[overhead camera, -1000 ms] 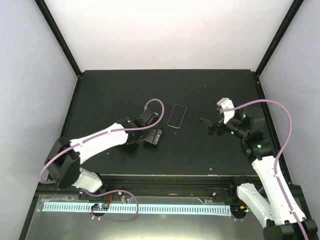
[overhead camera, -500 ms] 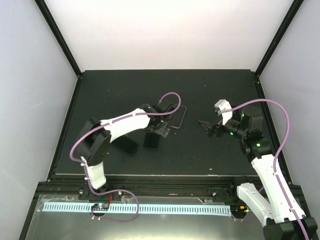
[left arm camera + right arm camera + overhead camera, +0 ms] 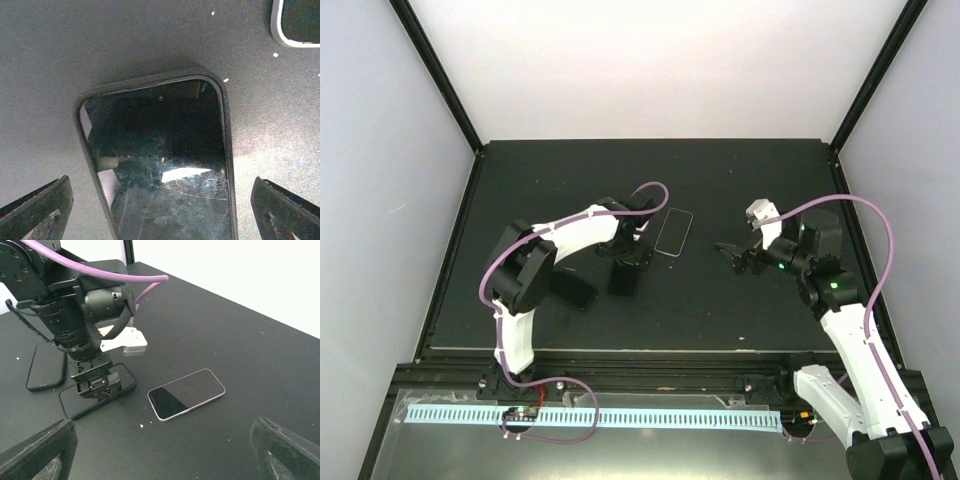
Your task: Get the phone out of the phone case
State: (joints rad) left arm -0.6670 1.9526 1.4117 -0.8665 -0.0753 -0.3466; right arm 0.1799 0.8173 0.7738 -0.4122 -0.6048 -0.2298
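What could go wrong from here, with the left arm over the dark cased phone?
The cased phone lies flat on the table, so the open left fingers may slip off its thin edges. A shove might slide it into the silver-edged phone close by. The right fingers hang apart from it, so nothing braces it.

Phone [image 3: 160, 165] flat in black case [image 3: 150, 83]

Left arm [image 3: 570, 232] is sitting sharply bent at the elbow, its wrist pointing straight down. Left gripper [image 3: 628, 262] is hanging low, fingers spread wide. Right arm [image 3: 850, 340] is leaning forward, its wrist angling leftward. Right gripper [image 3: 728, 250] is hovering with its fingers wide apart.
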